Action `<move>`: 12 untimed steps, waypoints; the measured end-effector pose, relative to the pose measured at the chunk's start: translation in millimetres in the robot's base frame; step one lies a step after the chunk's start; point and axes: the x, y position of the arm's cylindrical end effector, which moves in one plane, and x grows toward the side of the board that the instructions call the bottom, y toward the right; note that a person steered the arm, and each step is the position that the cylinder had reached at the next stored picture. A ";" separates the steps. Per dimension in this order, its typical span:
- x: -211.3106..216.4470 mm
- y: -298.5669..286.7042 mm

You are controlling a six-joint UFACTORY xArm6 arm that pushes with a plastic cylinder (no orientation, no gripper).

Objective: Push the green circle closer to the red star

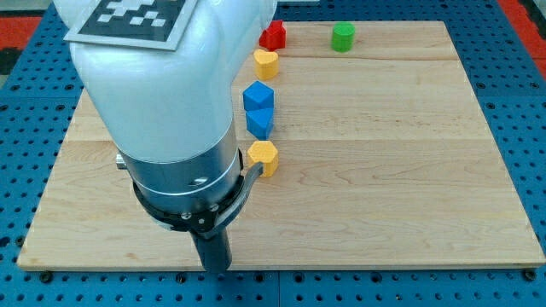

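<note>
The green circle (343, 37) sits near the board's top edge, right of centre. The red star (273, 35) lies to its left at the top edge, partly behind the arm's white body. My tip (216, 266) is at the bottom edge of the board, left of centre, far below both blocks and touching none.
A yellow heart-like block (266, 63) lies just below the red star. Two blue blocks (258, 95) (260, 121) sit below it, then a yellow hexagonal block (264, 157). The arm's white and grey body (162, 111) hides the upper left of the wooden board (401, 170).
</note>
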 end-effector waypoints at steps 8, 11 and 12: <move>-0.1 -13.0; 0.3 -12.4; 0.3 -30.7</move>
